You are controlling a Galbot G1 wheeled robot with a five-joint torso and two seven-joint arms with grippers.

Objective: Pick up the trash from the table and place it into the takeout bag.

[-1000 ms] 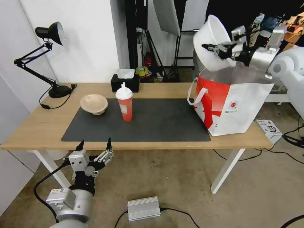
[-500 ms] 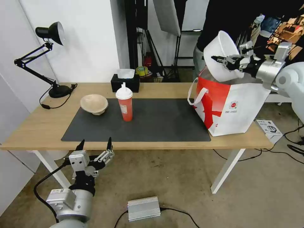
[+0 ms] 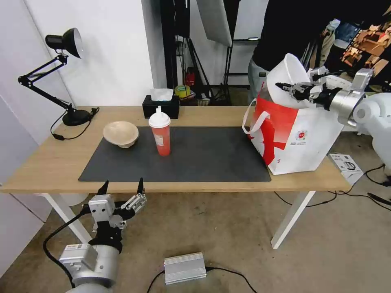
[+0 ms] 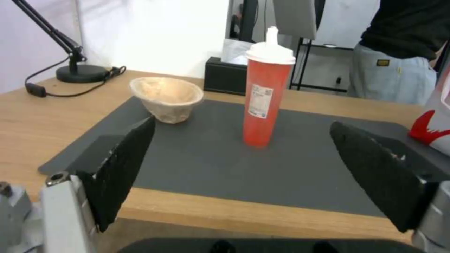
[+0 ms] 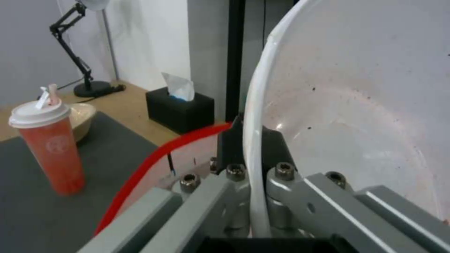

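Descent marks the change: across the last second the right gripper (image 3: 294, 88) has carried the wide white plastic bowl (image 3: 285, 79) down from well above the large boxy white takeout bag with its red panel (image 3: 295, 136) until the bowl's lower curve sits at the bag's open mouth, at about two o'clock in the head view. My reading is that the first piece of trash is nearly delivered and only the release remains. The gripper's fingers pinch the bowl's thin rim, one inside and one outside. The bowl is tipped on edge, its opening facing right towards the arm and its rounded base towards the table's middle; its wide axis runs roughly upright.

The left gripper (image 3: 121, 190) hangs at seven o'clock below the long light-wood table (image 3: 53, 162), fingers spread wide. The tall red cup with a white domed lid (image 3: 160, 131) and the shallow beige bowl (image 3: 121, 134) stand upright on the dark grey mat (image 3: 203, 156).
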